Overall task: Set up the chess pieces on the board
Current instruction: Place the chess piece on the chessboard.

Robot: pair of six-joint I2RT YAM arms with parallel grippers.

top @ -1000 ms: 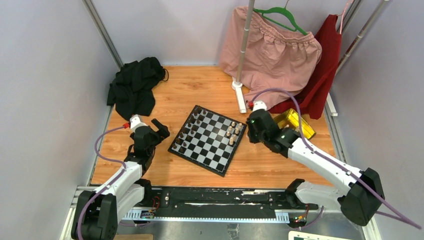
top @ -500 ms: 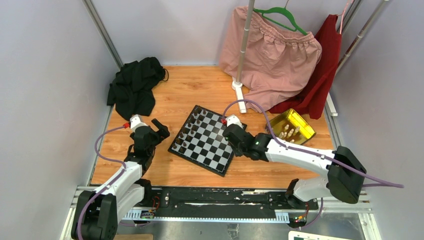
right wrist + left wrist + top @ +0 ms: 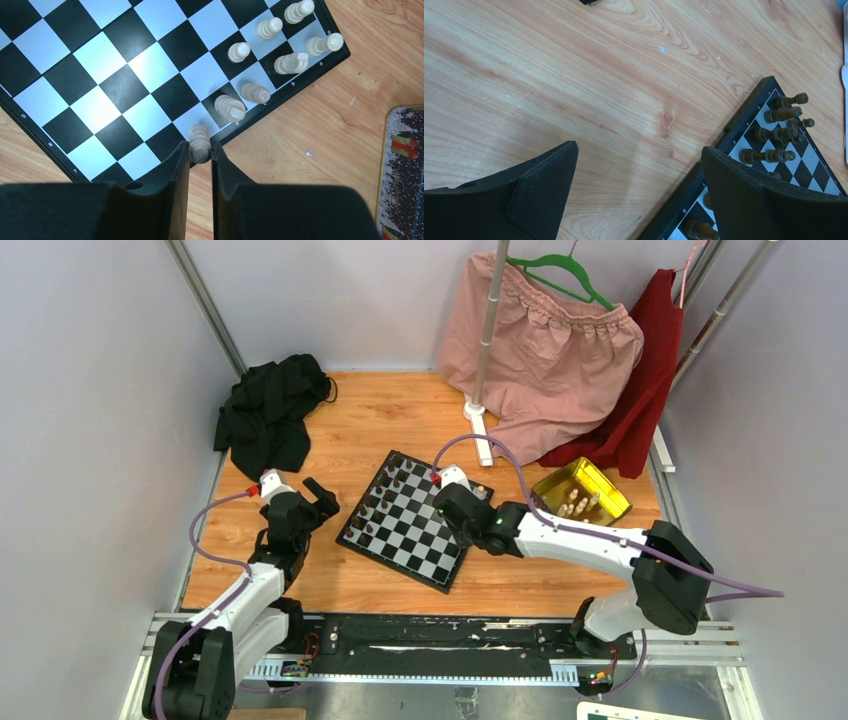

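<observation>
The chequered board (image 3: pixel 420 540) lies mid-table. Dark pieces (image 3: pixel 385 495) stand along its left side, also in the left wrist view (image 3: pixel 774 132). Several cream pieces (image 3: pixel 255 92) stand in the board's right corner (image 3: pixel 100 75). My right gripper (image 3: pixel 200 150) is shut on a cream piece (image 3: pixel 200 140) over the square at the board's right edge; I cannot tell whether it touches. In the top view this gripper (image 3: pixel 450 502) sits over the board's right side. My left gripper (image 3: pixel 639 160) is open and empty over bare wood beside the board's left edge (image 3: pixel 744 130), also seen from above (image 3: pixel 322 495).
A yellow-gold tray (image 3: pixel 610 502) holding more cream pieces (image 3: pixel 575 505) sits right of the board. A black cloth (image 3: pixel 270 415) lies at the back left. Pink (image 3: pixel 545 350) and red (image 3: pixel 650 380) garments hang on a rack whose white foot (image 3: pixel 478 430) stands behind the board.
My right arm has swung left from beside the tray to the board's right side, carrying a cream piece. The left arm has not moved.
</observation>
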